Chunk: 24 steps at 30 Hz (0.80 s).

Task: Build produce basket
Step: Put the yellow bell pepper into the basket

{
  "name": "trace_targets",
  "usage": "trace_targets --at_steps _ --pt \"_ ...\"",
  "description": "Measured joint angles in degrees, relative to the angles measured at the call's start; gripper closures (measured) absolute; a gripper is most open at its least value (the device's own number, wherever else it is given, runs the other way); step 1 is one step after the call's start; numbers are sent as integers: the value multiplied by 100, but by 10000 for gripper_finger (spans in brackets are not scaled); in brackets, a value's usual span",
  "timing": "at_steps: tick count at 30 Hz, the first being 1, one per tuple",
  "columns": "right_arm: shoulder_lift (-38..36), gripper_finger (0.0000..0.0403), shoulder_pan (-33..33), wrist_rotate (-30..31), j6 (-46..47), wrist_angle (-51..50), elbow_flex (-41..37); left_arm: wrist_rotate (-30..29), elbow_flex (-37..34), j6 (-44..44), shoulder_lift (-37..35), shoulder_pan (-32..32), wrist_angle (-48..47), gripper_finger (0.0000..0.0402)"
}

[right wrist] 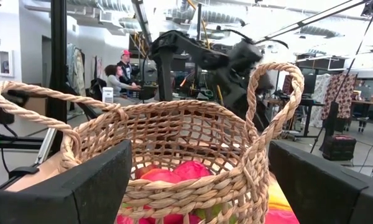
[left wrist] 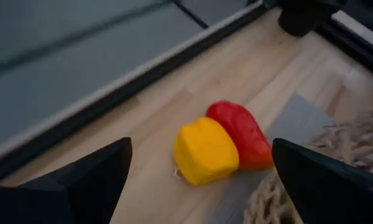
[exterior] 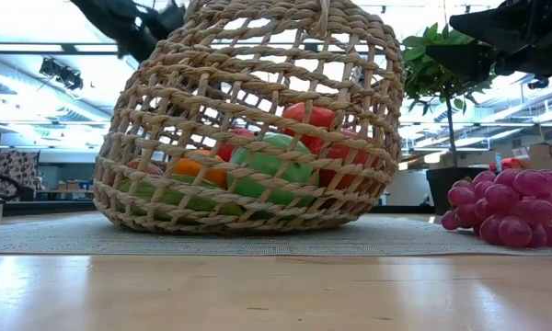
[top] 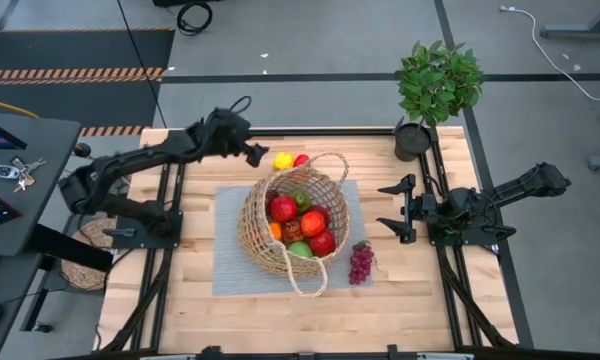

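Plenty of bare surface [top: 280,320] along the near edge, easy to pass there. Middle blocked by the basket [top: 280,240], with its handle [top: 325,160] arching over the far rim near the yellow piece [top: 283,160] and red piece [top: 301,159]. Tight squeeze between basket and grapes [top: 361,263]. Far right corner taken by the potted plant [top: 435,90]. Open strips down both sides of the mat [top: 225,270].

No readable text, labels, brands or numbers in any view. Nothing legible on the basket [top: 292,225], the produce [top: 300,222] or the tabletop [top: 180,300].
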Motion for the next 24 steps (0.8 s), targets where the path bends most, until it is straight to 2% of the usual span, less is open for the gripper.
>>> trace_targets --at_steps 3,6,15,21,24 --pt "1 23 1 0 0 -1 -2 731 301 -104 565 386 -44 8" --pt "1 23 1 0 -1 -1 -2 1146 777 -69 1144 623 -500 8" --pt "0 23 1 0 -1 1 -2 1272 2331 897 2402 683 -1892 8" --pt "1 23 2 0 -2 -1 -2 1501 2986 886 2870 796 -2550 8" --pt "1 23 2 0 -1 -1 -2 1737 3082 696 2960 840 -2671 8"
